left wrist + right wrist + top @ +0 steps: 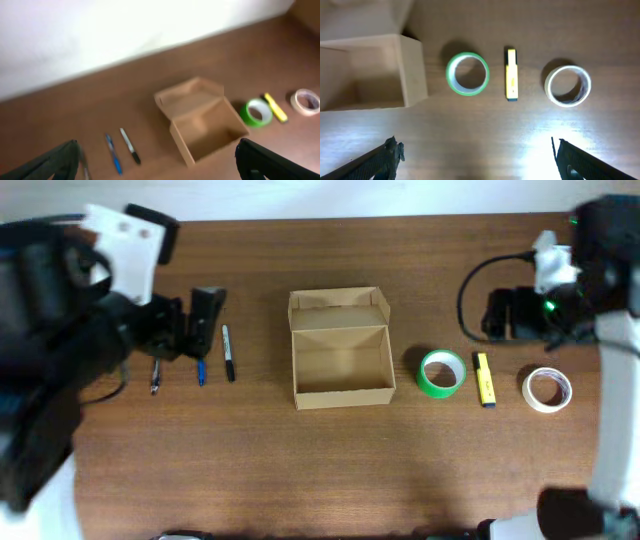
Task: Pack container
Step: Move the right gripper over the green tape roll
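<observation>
- Overhead: the container (pixel 340 350) sits mid-table (pixel 300 480), top open, with its flap lid standing on the far side.
- Overhead: the left arm, blurred, reaches in from the left. The left gripper (pixel 188 322) lies over the far ends of a grey pen and a blue pen, but not over the black marker (pixel 228 352); the three lie side by side left of the box.
- Overhead: the right arm is drawn back at the far right. The right gripper (pixel 515 312) is on the far side of a row holding a green tape roll (pixel 442 372), a yellow highlighter (pixel 484 378) and a pale tape roll (pixel 547 389). Jaw gap unreadable from above.
- Left wrist: the camera is tilted and looks across the table. The fingers (pixel 55 162) sit in the lower corners, spread wide. The container is right of centre, the pens to its left.
- Right wrist: the camera points straight down. The fingers (pixel 385 157) sit in the lower corners, set wide apart. The green roll is just beside the container's right wall, apart from it.
</observation>
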Robot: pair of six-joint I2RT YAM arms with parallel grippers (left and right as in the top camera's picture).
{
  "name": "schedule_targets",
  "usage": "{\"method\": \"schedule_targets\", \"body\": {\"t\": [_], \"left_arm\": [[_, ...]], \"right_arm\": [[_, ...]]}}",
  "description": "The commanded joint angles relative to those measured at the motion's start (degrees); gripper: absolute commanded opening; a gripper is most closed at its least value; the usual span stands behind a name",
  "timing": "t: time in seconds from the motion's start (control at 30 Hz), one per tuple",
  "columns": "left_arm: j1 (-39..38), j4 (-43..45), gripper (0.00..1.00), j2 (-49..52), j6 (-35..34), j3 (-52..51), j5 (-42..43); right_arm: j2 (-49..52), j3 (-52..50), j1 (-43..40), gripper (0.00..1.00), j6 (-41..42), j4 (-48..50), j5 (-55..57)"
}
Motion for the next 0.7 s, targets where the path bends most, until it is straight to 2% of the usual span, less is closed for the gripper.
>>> {"method": "schedule_targets", "body": {"t": [0.0, 0.13, 0.33, 0.5, 0.67], "left_arm": [[-0.24, -1.75, 0.99, -2.08, 1.16, 6.25, -2.16], [-0.24, -3.45, 0.99, -2.32, 1.16, 10.25, -4.22], [-0.24, -4.61, 0.99, -2.71, 1.16, 10.62, -4.96], [-0.24, -5.42, 0.99, -2.67, 1.16, 10.6, -5.99], [-0.24, -5.44, 0.99, -2.67, 1.16, 10.6, -6.01]], "right_arm": [[4.13, 0.0, 0.28, 0.99, 0.46, -0.44, 1.11], [9.35, -0.02, 0.28, 0.99, 0.44, -0.87, -5.33], [14.58, -0.07, 0.28, 0.99, 0.44, -0.94, -12.35], [17.94, -1.73, 0.28, 0.99, 0.44, -1.01, -13.05], [19.15, -3.15, 0.28, 0.99, 1.07, -0.17, -8.11]]}}
